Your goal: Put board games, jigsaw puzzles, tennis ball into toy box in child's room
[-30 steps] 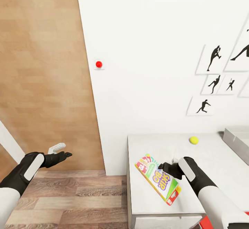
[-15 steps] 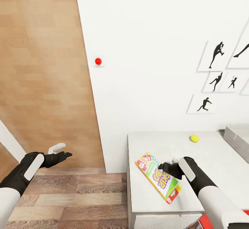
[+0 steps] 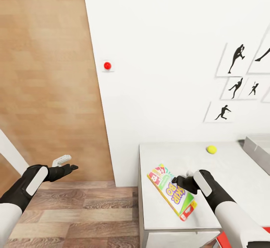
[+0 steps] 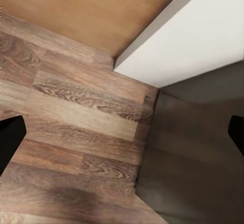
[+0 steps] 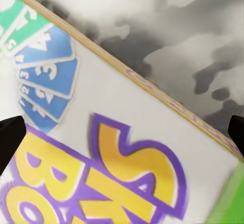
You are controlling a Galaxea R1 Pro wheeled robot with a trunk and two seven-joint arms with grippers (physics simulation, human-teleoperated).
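The right gripper (image 3: 179, 182) hangs just over a bright yellow-green-pink game box (image 3: 172, 197) with red edges, which lies flat on the light grey table (image 3: 232, 177), slanted toward the near edge. In the right wrist view the box cover (image 5: 122, 153) sits between the two dark fingertips at the far sides, so the jaws are spread wide and grasp nothing; whether they touch the box I cannot tell.

From the game box, the tennis ball (image 3: 211, 149) rests at about one o'clock, well apart, on bare tabletop. Further toward two o'clock, a corner of the grey toy box (image 3: 257, 151) pokes in at the table's far end; its inside is hidden, so I cannot say what already lies in it.

The left gripper (image 3: 67, 163) is held out over the wood floor (image 3: 75, 210), at nine o'clock from the table, jaws released and empty.

As I judge it, this game box and the ball are both yet to go in the toy box. The other toys are out of sight, so much likely remains.
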